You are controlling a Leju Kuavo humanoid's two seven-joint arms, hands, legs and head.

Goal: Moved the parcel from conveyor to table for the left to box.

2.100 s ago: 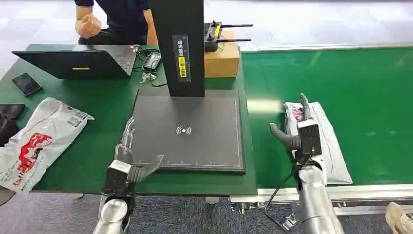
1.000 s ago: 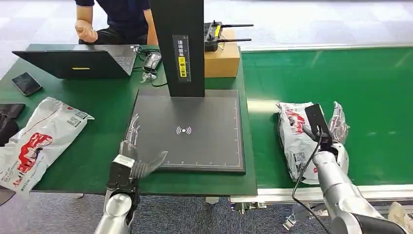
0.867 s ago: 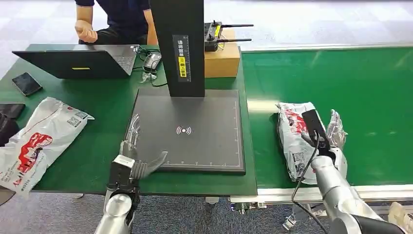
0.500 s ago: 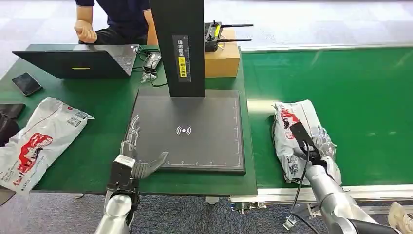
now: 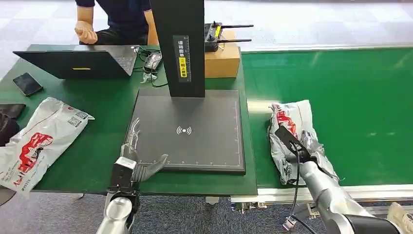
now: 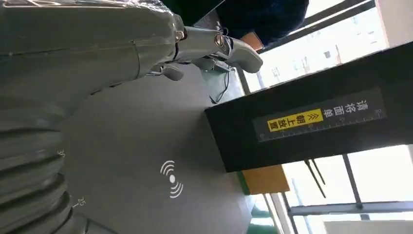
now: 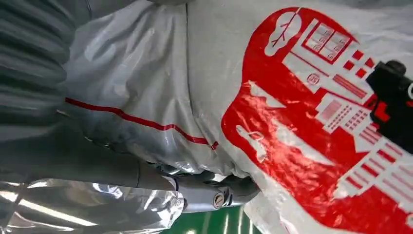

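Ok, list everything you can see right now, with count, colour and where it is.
Parcel: one, grey with red print, on the conveyor, under the right hand.
Second parcel: one, grey and red, on the table, left side.
Scanner pad: one, dark grey, table centre, black post behind.
Laptop: one, black, far left.
Phone: one, black, beside laptop.
Box: one, brown, behind pad, black remote on top.
Person: one, dark top, behind table.
Left hand: at pad's near corner, fingers apart.
Right hand: gripping the parcel.
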